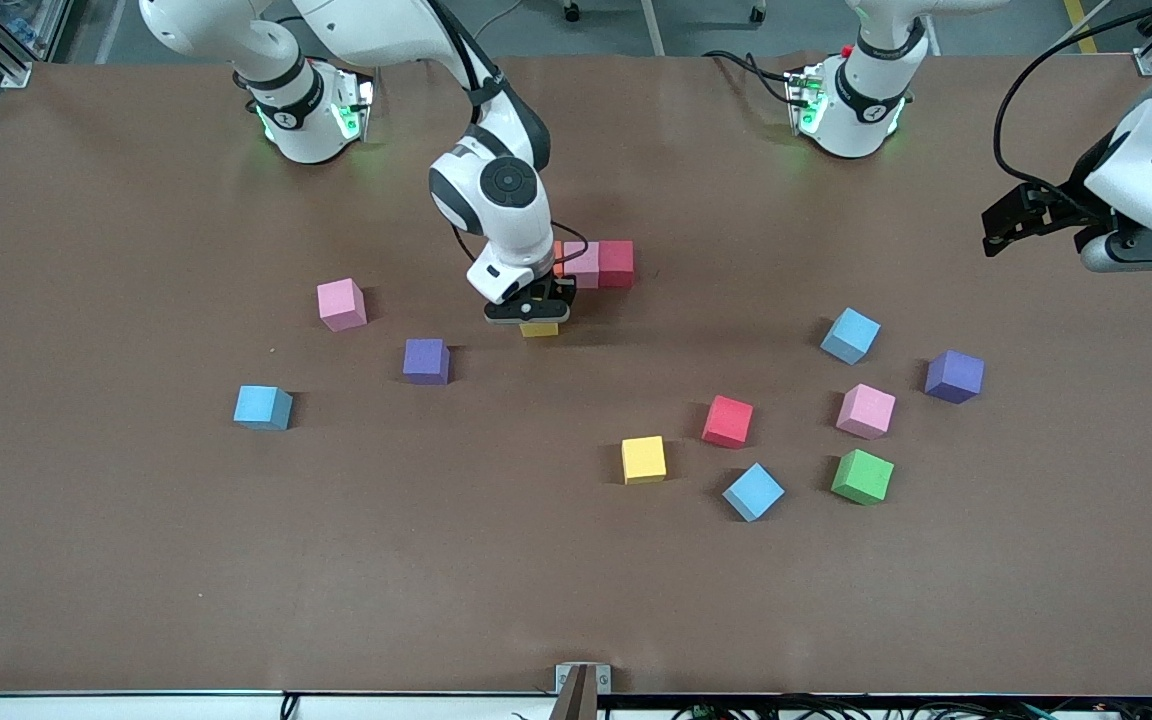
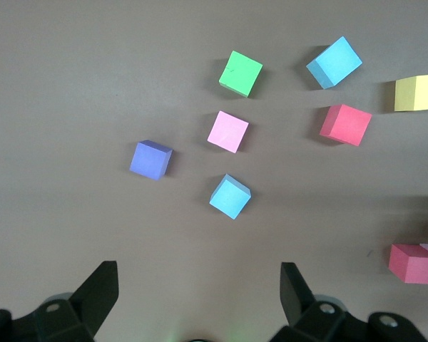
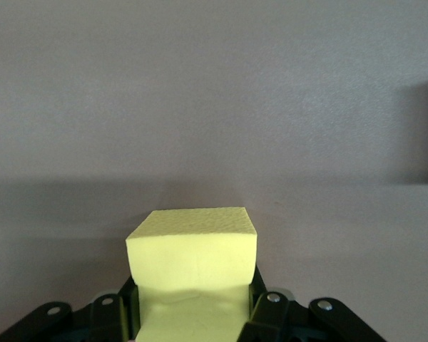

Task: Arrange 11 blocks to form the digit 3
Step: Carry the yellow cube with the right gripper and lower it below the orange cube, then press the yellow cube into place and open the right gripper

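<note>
My right gripper (image 1: 534, 318) is shut on a yellow block (image 1: 539, 328) (image 3: 192, 249), low over the table right beside a short row of blocks: an orange one (image 1: 558, 258) mostly hidden by the hand, then pink (image 1: 583, 264) and red (image 1: 616, 263). Its fingers (image 3: 267, 313) squeeze the yellow block's sides. My left gripper (image 1: 996, 235) (image 2: 198, 292) hangs open and empty over the left arm's end of the table. Loose blocks lie scattered: pink (image 1: 341, 304), purple (image 1: 426, 361), light blue (image 1: 262, 407), yellow (image 1: 643, 459), red (image 1: 728, 421), light blue (image 1: 753, 491), pink (image 1: 866, 411), purple (image 1: 954, 376), light blue (image 1: 850, 335).
A green cube (image 1: 863, 476) (image 2: 240, 73) sits among the loose blocks toward the left arm's end. A metal bracket (image 1: 582, 680) is fixed at the table edge nearest the camera. The brown tabletop (image 1: 136, 560) spreads wide around the blocks.
</note>
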